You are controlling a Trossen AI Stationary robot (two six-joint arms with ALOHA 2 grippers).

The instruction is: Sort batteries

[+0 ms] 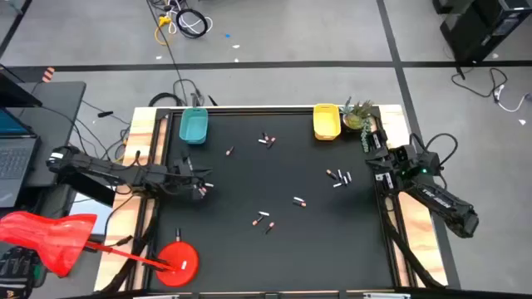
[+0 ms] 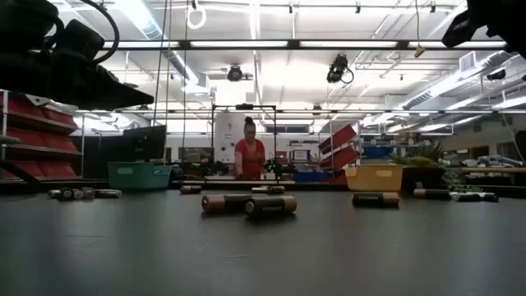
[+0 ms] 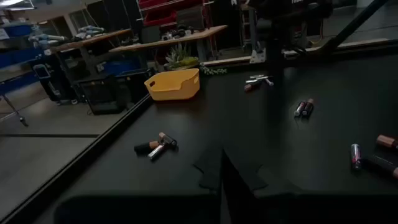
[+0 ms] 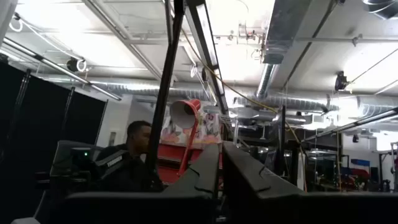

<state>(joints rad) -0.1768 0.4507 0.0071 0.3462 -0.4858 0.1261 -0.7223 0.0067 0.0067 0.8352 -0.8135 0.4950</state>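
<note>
Small batteries lie scattered flat on the black mat: three near the far edge, one, a cluster on the right, two in the middle and a few nearer. A pale pair lies by my left gripper, which hovers shut over the mat's left side. The left wrist view shows batteries ahead of the shut fingers. My right gripper waits shut at the mat's right edge, tipped up toward the ceiling. In the low view two batteries lie closest.
A teal tray stands at the far left of the mat, a yellow tray at the far right, next to a small plant. A red lamp stands at the near left corner. A person is in the room beyond.
</note>
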